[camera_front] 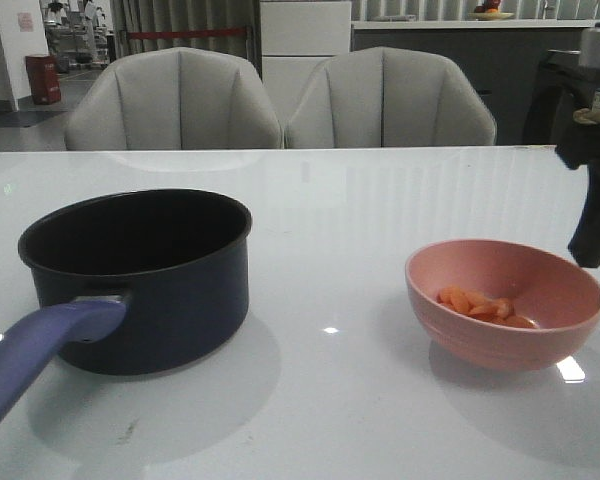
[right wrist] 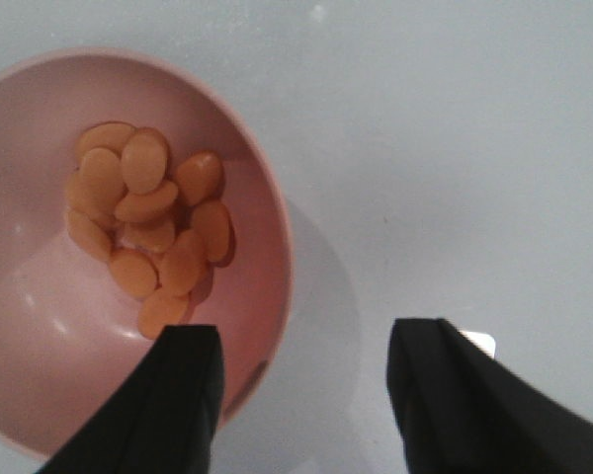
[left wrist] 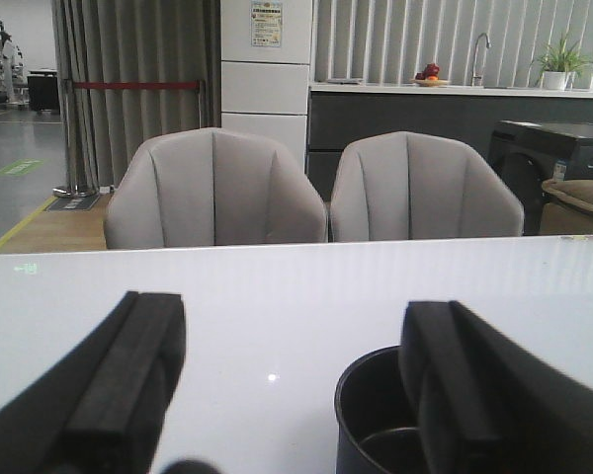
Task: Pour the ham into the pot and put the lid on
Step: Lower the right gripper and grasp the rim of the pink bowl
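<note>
**Pot at lower left, ham in the pink bowl at lower right, both grippers parted and empty**

Nearest the front camera, the pot's (camera_front: pixel 140 280) purple-blue handle (camera_front: pixel 40 350) runs off the lower left corner of the frame. Its dark navy body sits left of centre on the white table (camera_front: pixel 330 230), mouth up, nothing visible inside. At lower right stands the pink bowl (camera_front: pixel 505 300), well apart from the pot, with a broad strip of bare tabletop between them. The ham (camera_front: pixel 485 307) lies in a small heap of orange slices in the bowl's bottom.

Just beyond the bowl's far right rim, the right gripper (camera_front: pixel 592 235) hangs down from the right edge of the frame, its dark finger pointing at the table. The right wrist view shows its two black fingers (right wrist: pixel 178 395) spread wide and holding nothing, one over the bowl's rim (right wrist: pixel 282 257), the other over bare table; the ham (right wrist: pixel 148 222) lies just ahead of them.

In the left wrist view, the left gripper (left wrist: pixel 287 395) looks level across the table, fingers (left wrist: pixel 128 375) set wide apart and empty, the pot's rim (left wrist: pixel 366 370) beside one of them.

Two grey chairs (camera_front: pixel 280 100) stand beyond the table's far edge.
</note>
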